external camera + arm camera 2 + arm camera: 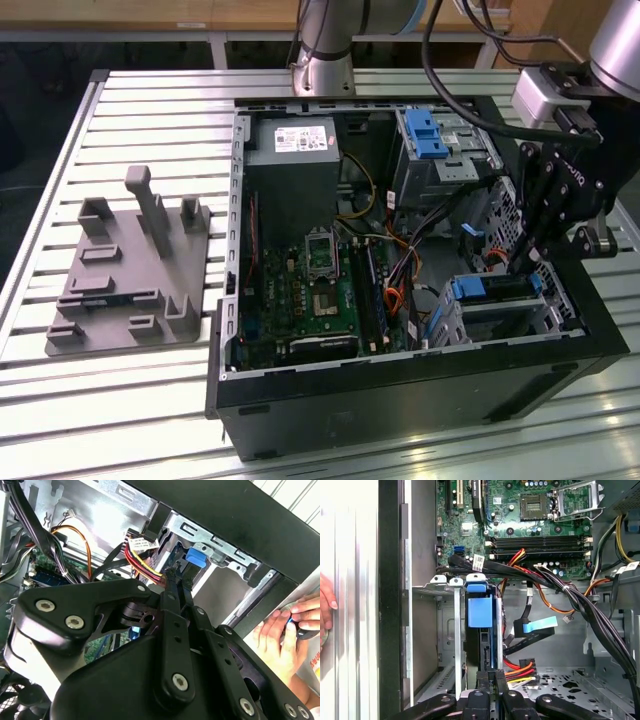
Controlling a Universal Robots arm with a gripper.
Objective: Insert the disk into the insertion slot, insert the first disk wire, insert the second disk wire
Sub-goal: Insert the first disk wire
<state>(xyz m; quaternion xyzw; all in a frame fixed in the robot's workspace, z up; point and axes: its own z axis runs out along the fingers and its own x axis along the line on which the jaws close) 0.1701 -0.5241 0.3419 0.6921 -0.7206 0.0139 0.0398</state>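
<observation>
The disk [495, 290], in its bright blue carrier, sits inside the insertion slot [500, 320], a silver cage at the open case's front on the exterior view's right. My gripper [520, 268] reaches down to the disk's exposed end. Its fingers are pressed close together, with nothing visible between them. The first wrist view has the disk [480, 605] edge-on in the cage [456, 630], straight ahead of the gripper [491, 674]. A loose cable with a blue tab [540, 626] and a red-orange-yellow wire bundle [520, 670] hang beside it. The gripper [175, 572] points toward the blue carrier [195, 557].
A taller bay with a blue latch [425, 135] stands behind the cage. The motherboard [320, 290] and power supply [295, 140] fill the case. Black cable bundles [580, 605] cross near the cage. A grey fixture [130, 270] lies on the slatted table. A person's hand [280, 630] rests outside the case wall.
</observation>
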